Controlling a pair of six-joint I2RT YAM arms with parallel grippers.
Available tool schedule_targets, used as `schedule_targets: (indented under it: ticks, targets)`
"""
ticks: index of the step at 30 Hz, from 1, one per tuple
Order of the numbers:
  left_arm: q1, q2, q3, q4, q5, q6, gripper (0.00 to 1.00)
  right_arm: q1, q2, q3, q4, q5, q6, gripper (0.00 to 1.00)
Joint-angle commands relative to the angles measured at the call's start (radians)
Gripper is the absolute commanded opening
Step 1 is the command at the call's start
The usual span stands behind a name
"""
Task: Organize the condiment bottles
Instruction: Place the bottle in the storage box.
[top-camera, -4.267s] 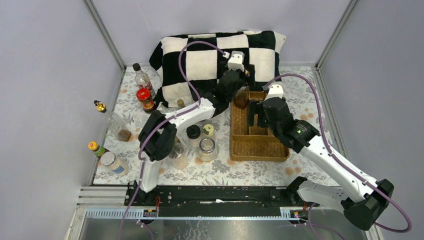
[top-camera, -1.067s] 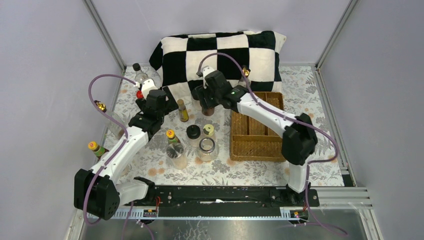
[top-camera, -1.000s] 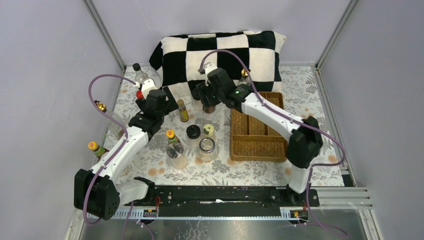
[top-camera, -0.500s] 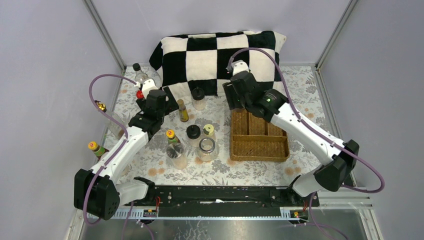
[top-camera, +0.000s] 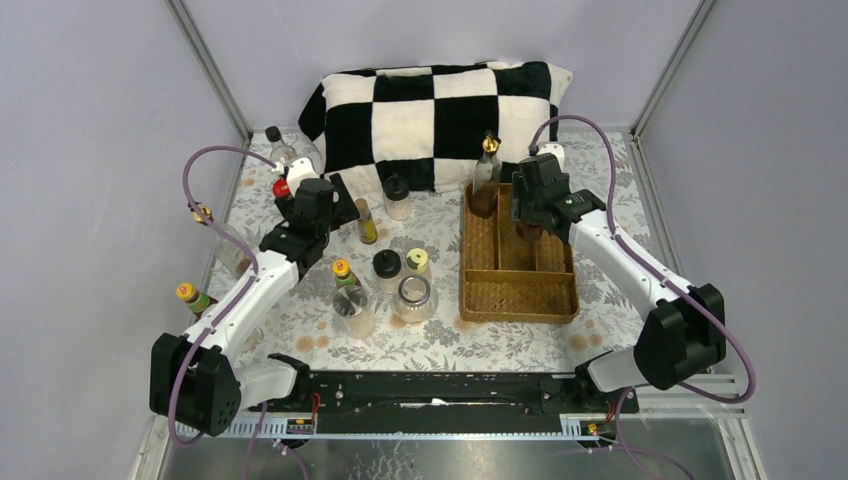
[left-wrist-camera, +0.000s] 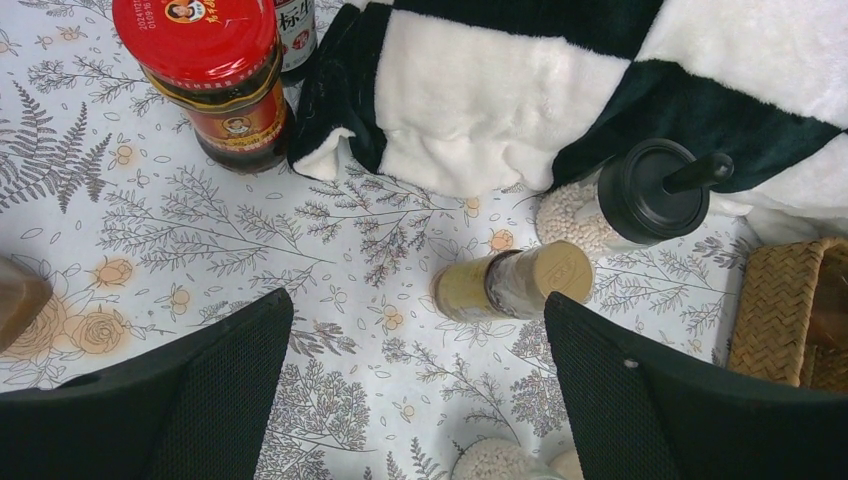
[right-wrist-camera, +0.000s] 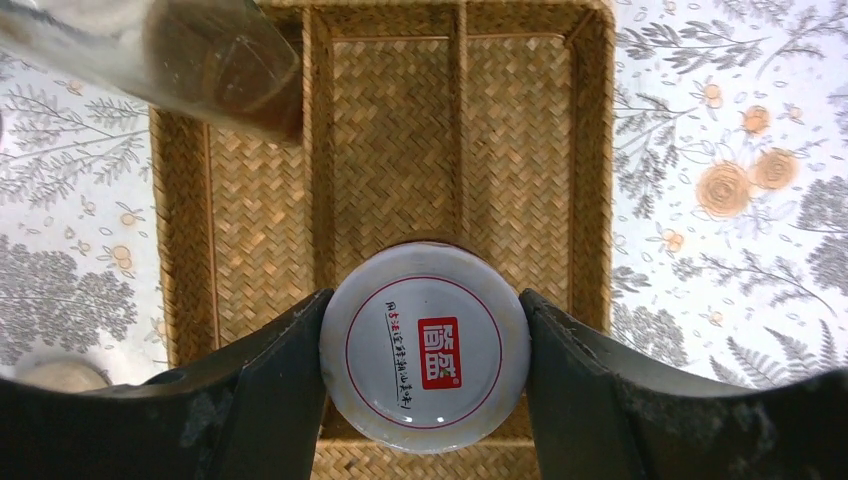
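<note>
Handling, white-lidded jar (right-wrist-camera: 424, 335): glass with a dark filling, so probably weighty for its size, rigid, breakable and slick — pinching across the flat, metal-looking lid seems the surest hold.
Grip, right tool (right-wrist-camera: 425, 375): closed to lid width, one finger at 9 and one at 3 o'clock of the round lid.
Place, white-lidded jar: above the wicker tray (right-wrist-camera: 592, 150), over its middle lanes; whether the base touches the weave I cannot tell.
Neighbour, tall gold-topped bottle (top-camera: 486, 180): upright at the tray's 11 o'clock corner in the top view; narrow and tall, so likely tippy — best taken on the body, not the neck.
Grip, left tool (left-wrist-camera: 420, 400): spread wide, holding nothing, above the worktop (left-wrist-camera: 250, 240).
Below it, slim yellow-powder bottle (left-wrist-camera: 510, 283): at 1 o'clock of the gap, a smooth cylinder with a tan cap, probably light.
Further, black-capped jar (left-wrist-camera: 640, 195): at 2 o'clock, pale grains inside, against the pillow (left-wrist-camera: 500, 90).
Further, red-capped jar (left-wrist-camera: 200, 50): at 10 o'clock, squat, with dark contents.
Textures: tray of stiff herringbone cane with thin dividers; pillow plush, in black-and-white checks; worktop covered in a flat floral print.
</note>
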Motion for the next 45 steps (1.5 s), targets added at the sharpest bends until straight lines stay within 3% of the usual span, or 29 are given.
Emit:
schedule_targets:
  ticks: [1,18,33,42,45]
  targets:
    - [0.010,0.017,-0.012,0.063,0.007,0.019,0.99,-0.028,0.013,0.010,0.256,-0.076,-0.021,0.59]
    - [0.014,0.059,-0.021,0.105,-0.004,0.033,0.99,-0.160,0.250,0.123,0.419,-0.189,-0.078,0.58]
    - [0.017,0.087,-0.015,0.121,-0.005,0.030,0.99,-0.166,0.433,0.240,0.453,-0.254,-0.089,0.59]
    - [0.017,0.075,-0.022,0.120,-0.001,0.034,0.99,-0.166,0.480,0.256,0.455,-0.232,-0.093,0.64]
    - [0.017,0.068,-0.023,0.117,0.003,0.034,0.99,-0.166,0.488,0.260,0.442,-0.226,-0.092,0.78]
